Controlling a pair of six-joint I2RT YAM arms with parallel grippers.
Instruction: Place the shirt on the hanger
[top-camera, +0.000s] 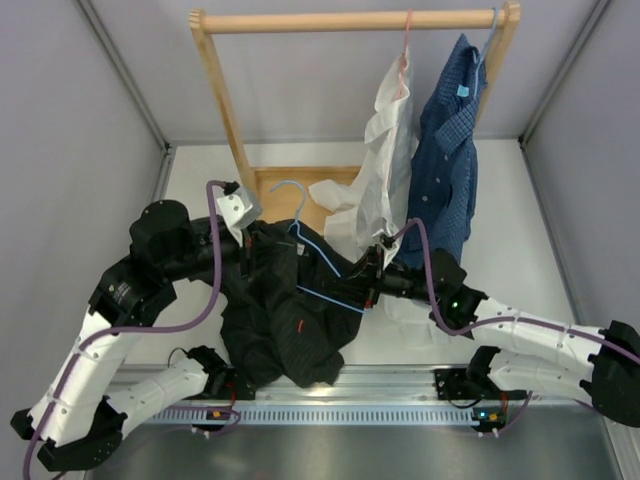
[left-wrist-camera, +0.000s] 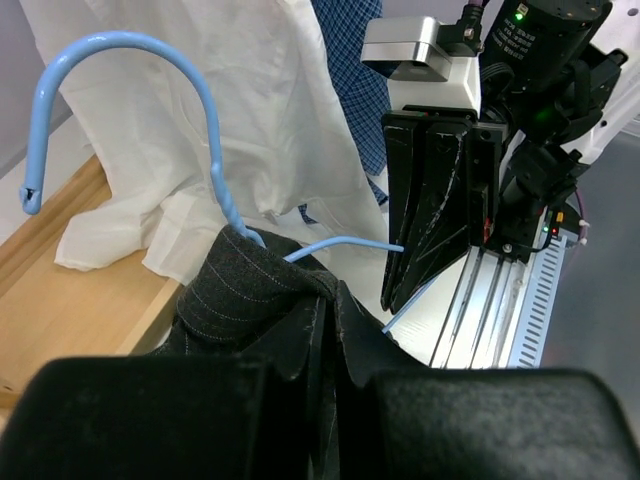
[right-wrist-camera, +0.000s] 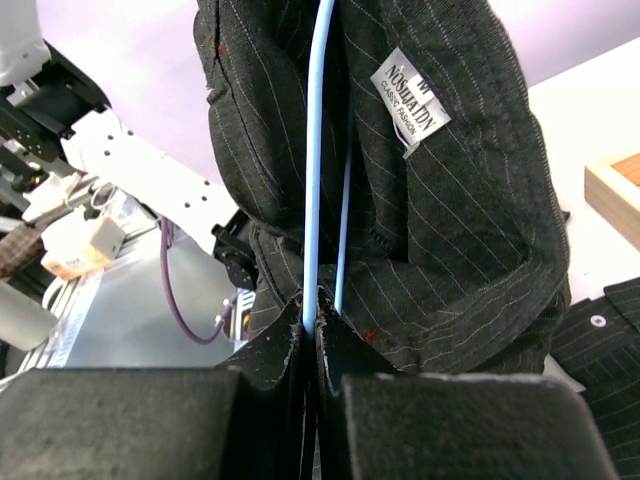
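Left jaws pinched shut on the shirt (left-wrist-camera: 250, 295), the hanger (left-wrist-camera: 130, 36) hook standing just beyond them; right jaws clamp its wire. Thin wire may twist in that pinch, letting fabric slide off

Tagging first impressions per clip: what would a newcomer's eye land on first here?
The black shirt lies heaped in the middle of the top view, with the light-blue hanger partly inside it. The left pincer is shut on the shirt's fabric, and the right pincer clamps the hanger's wire. At the back right, a white shirt and a blue shirt hang from the wooden rack.
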